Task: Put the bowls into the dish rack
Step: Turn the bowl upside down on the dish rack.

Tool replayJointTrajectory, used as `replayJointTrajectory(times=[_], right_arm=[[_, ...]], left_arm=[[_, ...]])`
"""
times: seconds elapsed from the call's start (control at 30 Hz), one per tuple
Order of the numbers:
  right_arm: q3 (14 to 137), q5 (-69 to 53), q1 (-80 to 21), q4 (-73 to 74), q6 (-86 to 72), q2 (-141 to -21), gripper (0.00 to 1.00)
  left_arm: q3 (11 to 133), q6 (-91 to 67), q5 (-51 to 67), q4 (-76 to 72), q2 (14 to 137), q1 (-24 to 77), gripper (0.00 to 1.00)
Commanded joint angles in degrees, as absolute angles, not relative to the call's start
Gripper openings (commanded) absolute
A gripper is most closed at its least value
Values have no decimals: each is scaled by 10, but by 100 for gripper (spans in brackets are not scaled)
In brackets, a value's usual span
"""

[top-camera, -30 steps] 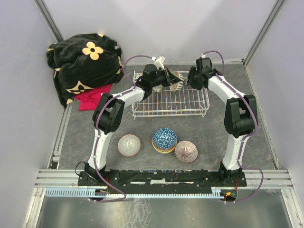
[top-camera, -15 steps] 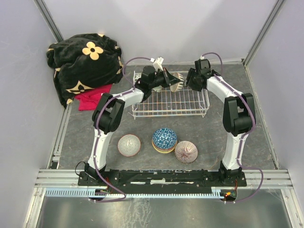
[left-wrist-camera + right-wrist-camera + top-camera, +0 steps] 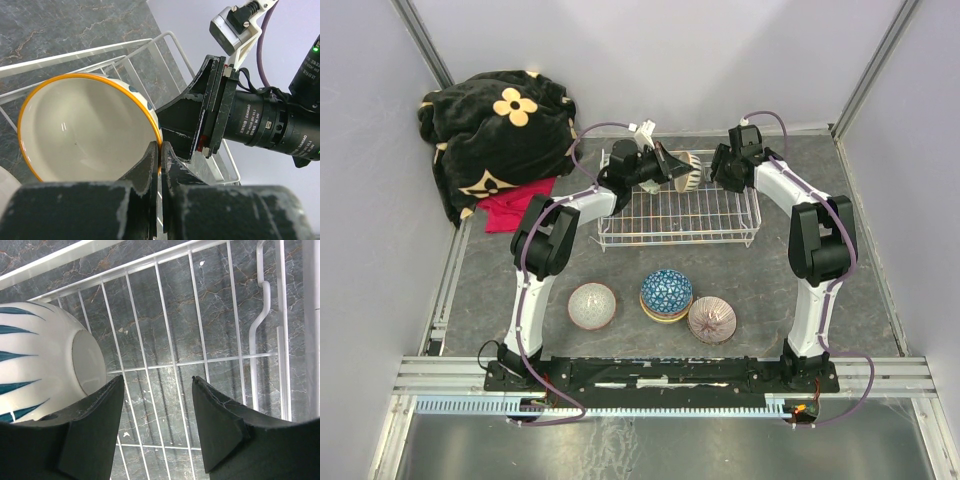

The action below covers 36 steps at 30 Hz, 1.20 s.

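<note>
Your left gripper (image 3: 160, 150) had its jaws clenched on the orange rim of a teal-streaked bowl (image 3: 85, 130), one finger inside the rim and the other outside it. The bowl stood on edge in that grip, its cream inside facing the left wrist camera and its foot turned toward your right arm. It hung over the far end of the dish rack (image 3: 620, 238), and I could not tell whether it touched the wires.

Your right gripper (image 3: 157, 379) was just beside that same bowl, above the far right part of the rack. Its jaws were released and stood well apart, with only the white grid floor and the grey marbled tabletop (image 3: 500, 290) showing between them. From the right wrist camera the bowl's white, teal-striped outside lay next to the left-hand finger (image 3: 90, 435). Whether the two touched was not clear.

From above, I could make out another pale bowl among the rack's wires. The rack sat at the far middle of the tabletop, between your two arms.

The other bowls waited on the near side, well apart from the rack and in a loose row. A pinkish bowl (image 3: 592, 305) was on the left. A blue patterned bowl (image 3: 666, 290) sat in the middle, stacked on a yellow bowl (image 3: 663, 316). A purple-and-white bowl (image 3: 711, 319) was on the right, just beside the stack.

In the far left corner lay a black blanket (image 3: 495, 130) with a yellow flower print, and a red cloth (image 3: 515, 208) stuck out from under its near edge.
</note>
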<state>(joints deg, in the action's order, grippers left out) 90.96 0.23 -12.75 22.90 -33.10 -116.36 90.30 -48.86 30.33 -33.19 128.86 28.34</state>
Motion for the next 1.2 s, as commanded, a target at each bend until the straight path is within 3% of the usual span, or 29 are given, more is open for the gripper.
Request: replayJointTrajectory(times=[0.0, 0.87, 1.17], right_arm=[[925, 2, -128, 204, -325, -1166, 65], [930, -8, -128, 207, -321, -1165, 66], [929, -4, -128, 212, -318, -1157, 66]], left_arm=[[896, -518, 320, -368, 1291, 278, 3], [895, -489, 332, -265, 1255, 252, 4], [925, -555, 369, -334, 1279, 255, 3]])
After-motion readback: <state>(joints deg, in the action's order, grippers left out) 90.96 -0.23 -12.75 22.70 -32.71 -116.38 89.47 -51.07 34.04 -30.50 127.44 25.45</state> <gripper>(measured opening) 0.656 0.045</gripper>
